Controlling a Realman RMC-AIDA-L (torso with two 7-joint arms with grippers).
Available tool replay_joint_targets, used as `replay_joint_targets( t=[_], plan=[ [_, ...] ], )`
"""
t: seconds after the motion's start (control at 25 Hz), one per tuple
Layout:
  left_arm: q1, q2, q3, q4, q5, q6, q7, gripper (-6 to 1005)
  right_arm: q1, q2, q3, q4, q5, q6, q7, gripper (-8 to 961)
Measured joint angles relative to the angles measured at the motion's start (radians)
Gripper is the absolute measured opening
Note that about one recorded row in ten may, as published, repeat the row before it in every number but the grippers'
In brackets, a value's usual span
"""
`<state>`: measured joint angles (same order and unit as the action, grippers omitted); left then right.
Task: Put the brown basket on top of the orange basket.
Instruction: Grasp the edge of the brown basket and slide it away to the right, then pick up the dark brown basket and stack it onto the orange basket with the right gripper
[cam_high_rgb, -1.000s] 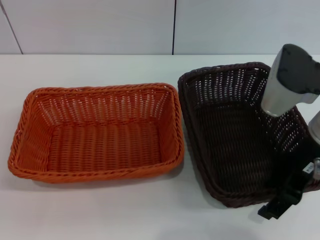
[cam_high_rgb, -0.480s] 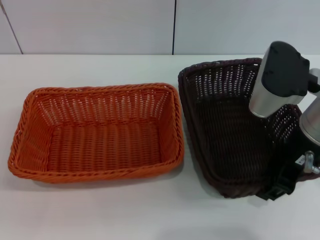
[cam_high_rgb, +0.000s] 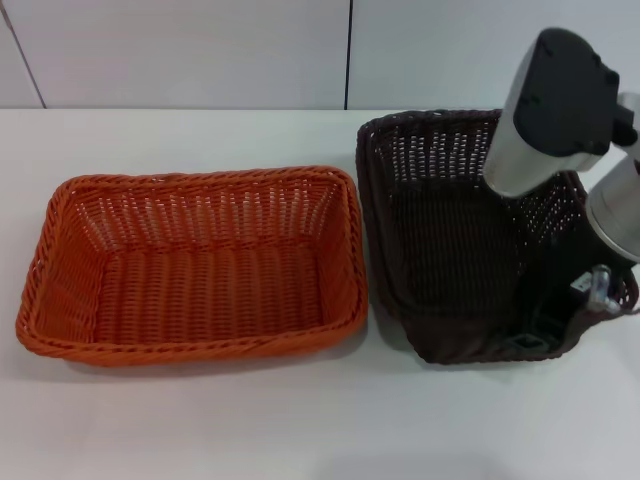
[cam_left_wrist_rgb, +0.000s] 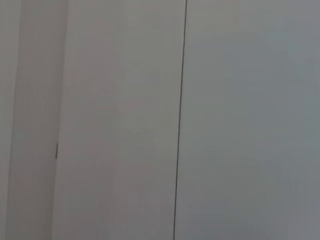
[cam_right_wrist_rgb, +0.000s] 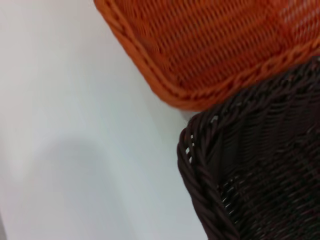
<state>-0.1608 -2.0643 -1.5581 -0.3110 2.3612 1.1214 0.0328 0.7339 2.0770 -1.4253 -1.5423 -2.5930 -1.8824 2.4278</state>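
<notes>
The orange basket (cam_high_rgb: 200, 178) sits flat on the left of the white table, empty. Beside it on the right, the brown basket (cam_high_rgb: 440, 240) stands tilted, its near side raised and its far edge low. My right gripper (cam_high_rgb: 541, 336) is closing on the brown basket's near rim, with the arm reaching down over the basket. The right wrist view shows a corner of the brown basket (cam_right_wrist_rgb: 260, 165) close to the orange basket (cam_right_wrist_rgb: 210, 45); my own fingers do not show there. The left gripper is out of view.
White table (cam_high_rgb: 250, 420) runs in front of both baskets and between them there is a narrow gap. A pale wall (cam_high_rgb: 200, 50) stands behind the table. The left wrist view shows only wall panels (cam_left_wrist_rgb: 125, 120).
The right arm has risen and moved left, taking the brown basket's near side up with it. The brown basket now tilts more steeply. The orange basket has not moved.
</notes>
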Motion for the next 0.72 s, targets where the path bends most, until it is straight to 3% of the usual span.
replay_joint_targets(
  t=[0.28,0.72],
  plan=[
    [0.000,0.001,-0.002,0.009,0.002,0.001,0.002,779,0.019,0.000,-0.016,-0.062,-0.017,0.016,0.072,223],
    [0.001,0.004,-0.005,0.012,0.003,0.006,0.005,779,0.050,-0.001,-0.059,-0.202,-0.107,0.067,0.198,218]
  ],
)
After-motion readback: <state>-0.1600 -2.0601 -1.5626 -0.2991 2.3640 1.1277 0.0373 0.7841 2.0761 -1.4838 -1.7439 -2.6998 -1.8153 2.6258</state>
